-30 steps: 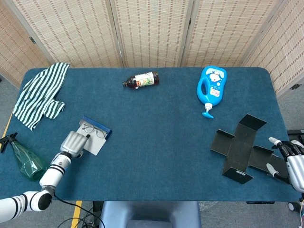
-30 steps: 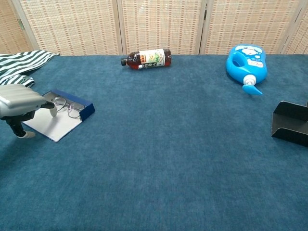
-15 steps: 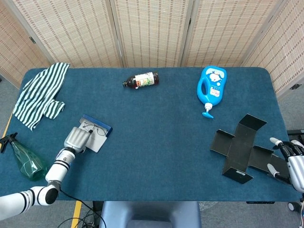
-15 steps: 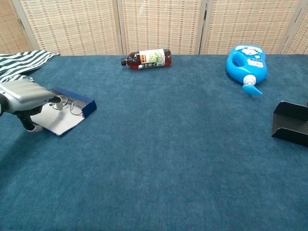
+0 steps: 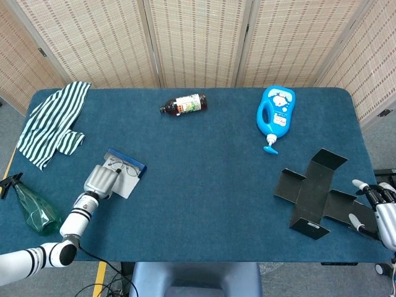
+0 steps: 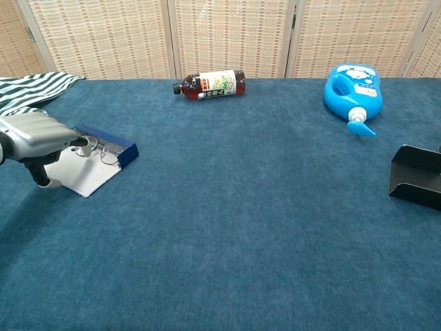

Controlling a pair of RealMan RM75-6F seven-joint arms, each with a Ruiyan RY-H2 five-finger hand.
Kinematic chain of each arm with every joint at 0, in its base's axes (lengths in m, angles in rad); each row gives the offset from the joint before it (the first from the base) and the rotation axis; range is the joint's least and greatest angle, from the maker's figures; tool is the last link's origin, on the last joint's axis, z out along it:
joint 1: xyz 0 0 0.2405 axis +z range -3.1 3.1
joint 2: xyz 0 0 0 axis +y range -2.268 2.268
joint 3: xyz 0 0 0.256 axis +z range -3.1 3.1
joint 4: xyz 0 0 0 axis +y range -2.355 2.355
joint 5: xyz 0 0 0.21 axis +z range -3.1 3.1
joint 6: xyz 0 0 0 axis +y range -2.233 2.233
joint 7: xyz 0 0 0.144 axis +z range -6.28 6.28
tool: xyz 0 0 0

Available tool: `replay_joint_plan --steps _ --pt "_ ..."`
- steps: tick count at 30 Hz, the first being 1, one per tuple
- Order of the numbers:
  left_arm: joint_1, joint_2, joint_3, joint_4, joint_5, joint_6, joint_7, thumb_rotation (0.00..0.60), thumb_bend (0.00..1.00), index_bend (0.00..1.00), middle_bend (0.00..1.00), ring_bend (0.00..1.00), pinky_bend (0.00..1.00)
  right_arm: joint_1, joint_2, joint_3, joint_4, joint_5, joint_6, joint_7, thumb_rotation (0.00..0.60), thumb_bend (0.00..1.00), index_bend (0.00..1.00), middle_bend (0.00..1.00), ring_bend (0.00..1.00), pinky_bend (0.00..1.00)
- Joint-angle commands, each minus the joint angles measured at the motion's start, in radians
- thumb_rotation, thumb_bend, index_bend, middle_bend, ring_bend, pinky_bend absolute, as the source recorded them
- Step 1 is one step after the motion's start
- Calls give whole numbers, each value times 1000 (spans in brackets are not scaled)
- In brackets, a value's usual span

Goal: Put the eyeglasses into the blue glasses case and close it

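The blue glasses case (image 5: 125,172) lies open on the blue felt table (image 5: 204,185), its pale lid flat toward the front edge, and the wire-framed eyeglasses (image 5: 121,167) sit inside it. The left hand (image 5: 102,180) is on the case's left side with fingers at the glasses; whether it grips them or only touches, I cannot tell. Just left of the case, a green translucent spray bottle (image 5: 31,210) lies near the table's front edge, and a striped green-and-white cloth (image 5: 52,124) is crumpled behind the case. Well back and right of the case, a dark bottle (image 5: 184,104) lies on its side, label unreadable. Far right of the case, a bright blue jug (image 5: 275,114) with a cartoon face, then a flattened black cardboard box (image 5: 315,193). The right hand (image 5: 377,207) hangs beyond that box, fingers apart, holding nothing.
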Motion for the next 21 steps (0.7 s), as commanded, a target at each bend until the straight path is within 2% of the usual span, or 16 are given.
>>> replay_joint_plan --steps 1,13,21 --pt "-18 4 -4 -9 -30 -7 22 600 322 216 951 922 995 -1 0 0 0 1 0 1 600 265 171 363 256 253" --pt "-74 0 0 -3 -151 -28 93 600 322 160 951 922 995 -6 1 0 0 0 8 1 600 264 172 368 261 253" --pt "-90 10 13 -31 -185 -6 106 600 322 107 950 922 995 -3 0 2 2 -2 6 2 600 264 172 368 261 254"
